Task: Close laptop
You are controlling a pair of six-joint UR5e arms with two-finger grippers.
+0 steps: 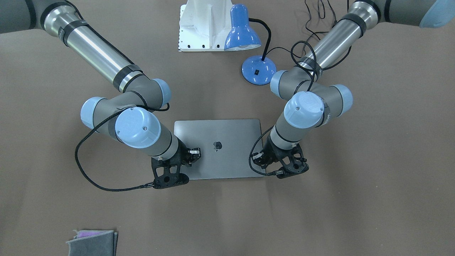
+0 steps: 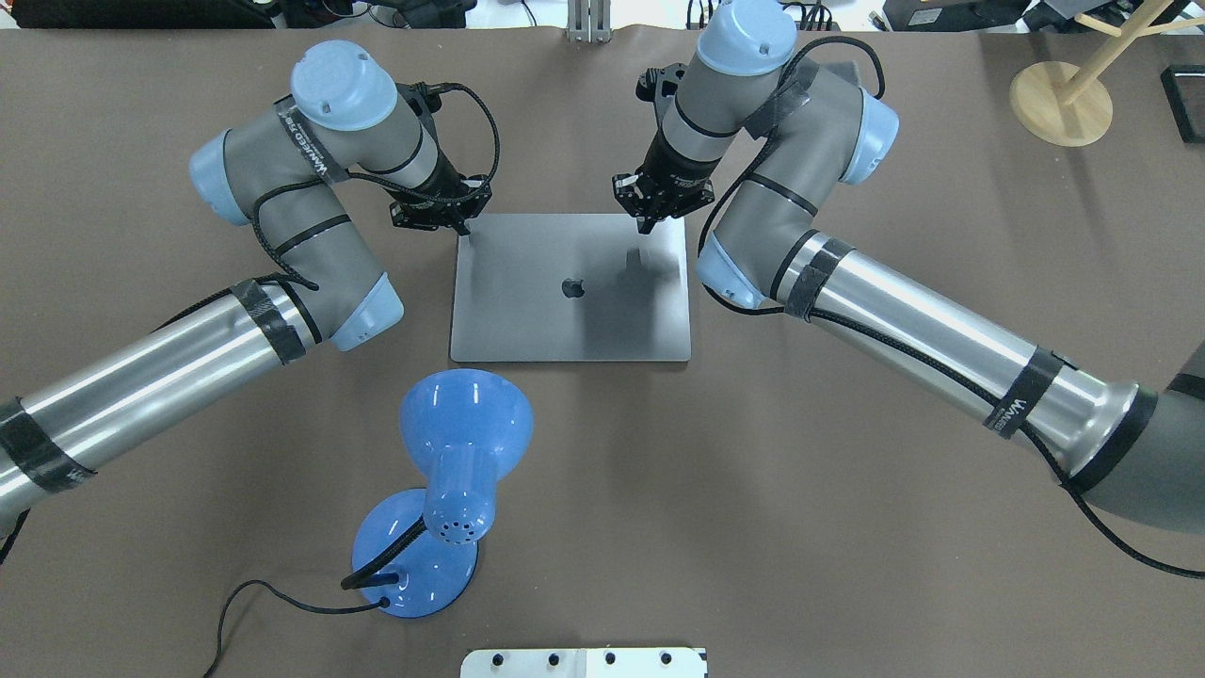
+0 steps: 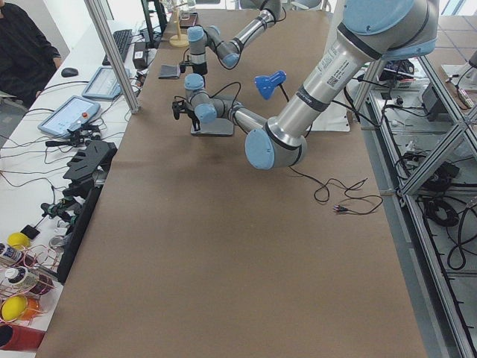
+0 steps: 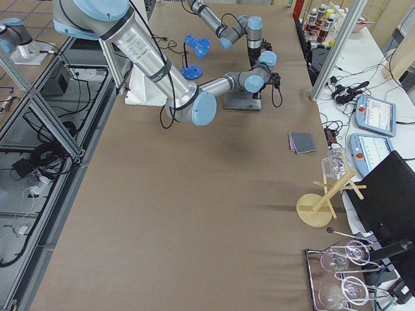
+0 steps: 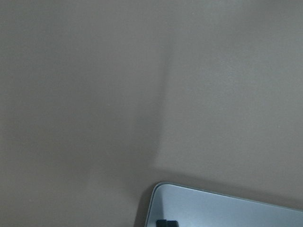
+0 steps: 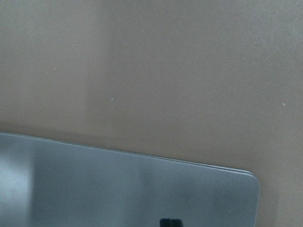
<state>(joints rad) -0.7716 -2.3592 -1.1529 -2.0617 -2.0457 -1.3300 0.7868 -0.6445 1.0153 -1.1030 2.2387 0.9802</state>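
The space-grey laptop (image 2: 570, 287) lies shut and flat on the brown table, lid up, with the dark apple logo (image 2: 572, 288) showing; it also shows in the front view (image 1: 220, 149). My left gripper (image 2: 462, 227) is shut, its tip at the lid's far left corner. My right gripper (image 2: 649, 224) is shut, its tip over the lid's far right edge. In the front view the left gripper (image 1: 261, 161) is on the right and the right gripper (image 1: 194, 153) on the left. The wrist views show the lid's corners (image 5: 213, 208) (image 6: 118, 189) just below each fingertip.
A blue desk lamp (image 2: 452, 471) stands on the robot's side of the laptop, its cable trailing left. A white base plate (image 2: 584, 662) is at the near edge. A folded grey cloth (image 1: 92, 241) lies far off. A wooden stand (image 2: 1059, 104) is at the far right.
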